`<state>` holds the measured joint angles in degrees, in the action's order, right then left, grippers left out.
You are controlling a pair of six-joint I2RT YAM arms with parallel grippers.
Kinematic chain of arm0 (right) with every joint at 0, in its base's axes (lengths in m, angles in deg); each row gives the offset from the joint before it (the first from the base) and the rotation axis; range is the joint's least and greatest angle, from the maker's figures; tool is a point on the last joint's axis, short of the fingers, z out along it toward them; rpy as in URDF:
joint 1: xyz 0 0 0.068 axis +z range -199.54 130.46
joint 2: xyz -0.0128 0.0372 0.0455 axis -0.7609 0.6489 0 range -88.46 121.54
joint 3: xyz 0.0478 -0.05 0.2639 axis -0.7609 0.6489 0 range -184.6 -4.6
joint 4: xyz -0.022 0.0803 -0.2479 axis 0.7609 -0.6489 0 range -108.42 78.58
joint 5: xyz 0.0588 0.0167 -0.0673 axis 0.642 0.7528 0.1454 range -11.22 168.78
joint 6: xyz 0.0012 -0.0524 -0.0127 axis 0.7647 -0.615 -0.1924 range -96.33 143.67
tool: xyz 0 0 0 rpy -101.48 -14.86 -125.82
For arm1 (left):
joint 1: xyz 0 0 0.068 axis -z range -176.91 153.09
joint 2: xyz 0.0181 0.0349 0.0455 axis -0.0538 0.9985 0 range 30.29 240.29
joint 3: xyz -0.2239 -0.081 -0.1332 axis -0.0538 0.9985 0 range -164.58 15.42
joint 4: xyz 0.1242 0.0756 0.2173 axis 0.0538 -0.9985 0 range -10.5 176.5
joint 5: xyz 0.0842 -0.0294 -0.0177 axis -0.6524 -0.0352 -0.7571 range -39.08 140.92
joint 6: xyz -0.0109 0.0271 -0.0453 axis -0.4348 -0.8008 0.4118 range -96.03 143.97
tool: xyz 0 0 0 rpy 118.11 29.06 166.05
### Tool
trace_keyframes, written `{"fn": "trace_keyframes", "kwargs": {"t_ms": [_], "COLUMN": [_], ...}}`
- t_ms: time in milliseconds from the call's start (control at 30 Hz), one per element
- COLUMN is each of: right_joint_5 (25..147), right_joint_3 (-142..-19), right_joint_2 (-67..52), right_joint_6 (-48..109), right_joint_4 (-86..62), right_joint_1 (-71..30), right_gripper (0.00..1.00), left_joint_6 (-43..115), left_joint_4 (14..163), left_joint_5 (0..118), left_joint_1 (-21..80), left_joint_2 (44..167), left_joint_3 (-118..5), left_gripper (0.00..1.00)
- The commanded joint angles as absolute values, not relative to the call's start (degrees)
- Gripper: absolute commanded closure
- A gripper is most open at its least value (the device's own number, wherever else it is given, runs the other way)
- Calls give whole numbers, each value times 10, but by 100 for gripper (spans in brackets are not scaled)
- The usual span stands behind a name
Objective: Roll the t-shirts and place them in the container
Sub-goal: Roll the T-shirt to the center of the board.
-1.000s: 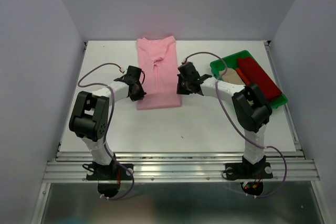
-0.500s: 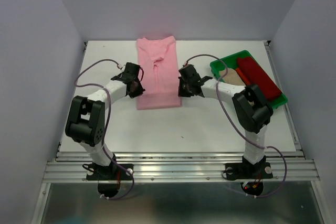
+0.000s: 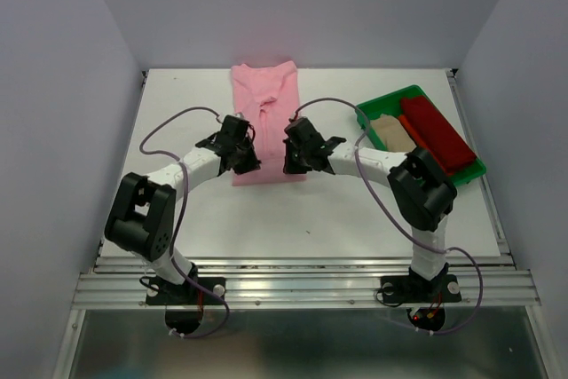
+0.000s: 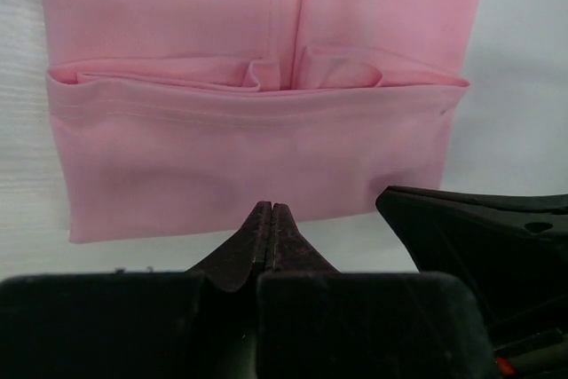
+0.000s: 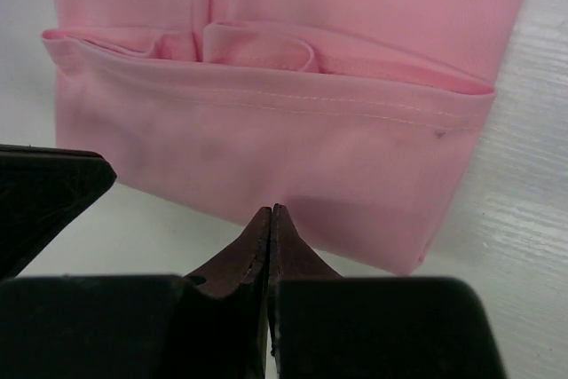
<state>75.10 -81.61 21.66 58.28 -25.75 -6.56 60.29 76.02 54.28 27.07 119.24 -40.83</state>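
pink t-shirt with near hem folded up, left pincer and right pincer each shut above fold

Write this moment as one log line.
pink t-shirt: near end folded once | left fingers: shut above fold edge | right fingers: shut above fold edge

Bright, even, diffuse light, faint soft shadows; slight blur in wrist-view foregrounds.

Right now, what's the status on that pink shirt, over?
Left gripper shut, right gripper shut, tips above near folded edge. Pink t-shirt flat, one fold made. Nothing in the way.
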Motion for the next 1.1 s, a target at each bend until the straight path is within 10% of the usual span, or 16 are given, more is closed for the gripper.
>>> {"fn": "trace_keyframes", "kwargs": {"t_ms": [0,1067], "right_joint_5": [749,696], "right_joint_3": [-819,-741], "right_joint_2": [243,140], "right_joint_6": [594,579], "right_joint_4": [-242,-237], "right_joint_1": [-69,-85], "right_gripper": [99,98], "left_joint_6": [610,611], "left_joint_4": [795,766], "left_joint_5": [565,478], "left_joint_1": [269,256], "left_joint_2": [1228,1121], "left_joint_3": [-396,-319], "left_gripper": [100,100]}}
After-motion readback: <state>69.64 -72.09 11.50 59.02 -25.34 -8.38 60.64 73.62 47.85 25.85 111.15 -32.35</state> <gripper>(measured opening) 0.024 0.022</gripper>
